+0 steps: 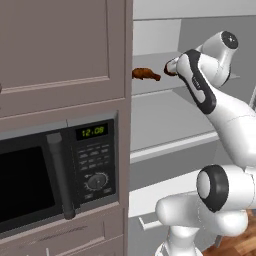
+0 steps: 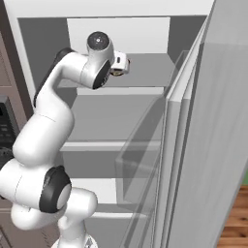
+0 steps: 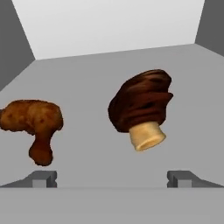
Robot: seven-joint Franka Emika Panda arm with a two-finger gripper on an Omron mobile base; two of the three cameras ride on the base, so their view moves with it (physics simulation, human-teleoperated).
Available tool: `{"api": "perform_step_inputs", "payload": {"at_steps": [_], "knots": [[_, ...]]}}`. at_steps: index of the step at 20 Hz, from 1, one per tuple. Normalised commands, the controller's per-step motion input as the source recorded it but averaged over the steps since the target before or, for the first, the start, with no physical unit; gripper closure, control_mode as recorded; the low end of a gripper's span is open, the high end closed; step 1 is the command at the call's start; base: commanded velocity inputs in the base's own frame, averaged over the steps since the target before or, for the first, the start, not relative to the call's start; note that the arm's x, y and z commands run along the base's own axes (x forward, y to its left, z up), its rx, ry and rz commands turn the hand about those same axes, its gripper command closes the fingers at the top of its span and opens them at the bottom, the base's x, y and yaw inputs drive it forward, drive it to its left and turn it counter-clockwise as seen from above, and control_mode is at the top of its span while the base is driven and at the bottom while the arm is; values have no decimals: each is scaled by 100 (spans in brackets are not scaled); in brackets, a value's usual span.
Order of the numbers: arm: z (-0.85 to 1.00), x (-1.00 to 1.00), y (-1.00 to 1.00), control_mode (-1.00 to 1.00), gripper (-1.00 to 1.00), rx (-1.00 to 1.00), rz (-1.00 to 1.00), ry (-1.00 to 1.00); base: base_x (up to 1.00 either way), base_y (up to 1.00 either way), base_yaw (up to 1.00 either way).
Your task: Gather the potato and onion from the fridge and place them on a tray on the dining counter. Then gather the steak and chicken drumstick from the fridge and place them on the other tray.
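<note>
Wide open, my gripper point(image 3: 112, 177) points at the steak point(image 3: 141, 107) on the upper shelf of the fridge point(image 2: 121, 63), because I want it between the fingers. Chicken drumstick point(image 3: 33, 122) lies beside it, apart, so one grasp stays clean.

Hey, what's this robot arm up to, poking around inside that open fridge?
The robot arm has reached onto an upper shelf of the open fridge, where two pieces of meat lie side by side: a dark steak and an orange-brown chicken drumstick. Its gripper is open and holds nothing, with the steak straight ahead between its fingertips and the drumstick off to one side. It looks set to pick up the steak first, but hasn't touched either piece.
</note>
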Motion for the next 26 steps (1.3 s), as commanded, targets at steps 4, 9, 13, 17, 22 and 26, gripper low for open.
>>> {"api": "perform_step_inputs", "payload": {"at_steps": [4, 9, 13, 17, 22, 26], "knots": [[0, 45, -3, -100, -100, 0, 0, 2, 0, 0, 0], [-8, 44, -6, -100, -100, 0, 0, 0, 0, 0, 0], [-19, 46, -1, -100, -100, 0, 0, 0, 0, 0, 0], [-19, 46, -11, -100, -100, 0, 0, 0, 0, 0, 0], [-28, 41, -21, -100, -100, 0, 0, 4, 0, 0, 0], [-49, 32, -29, -100, -100, 0, -1, 19, 0, 0, 0]]}}
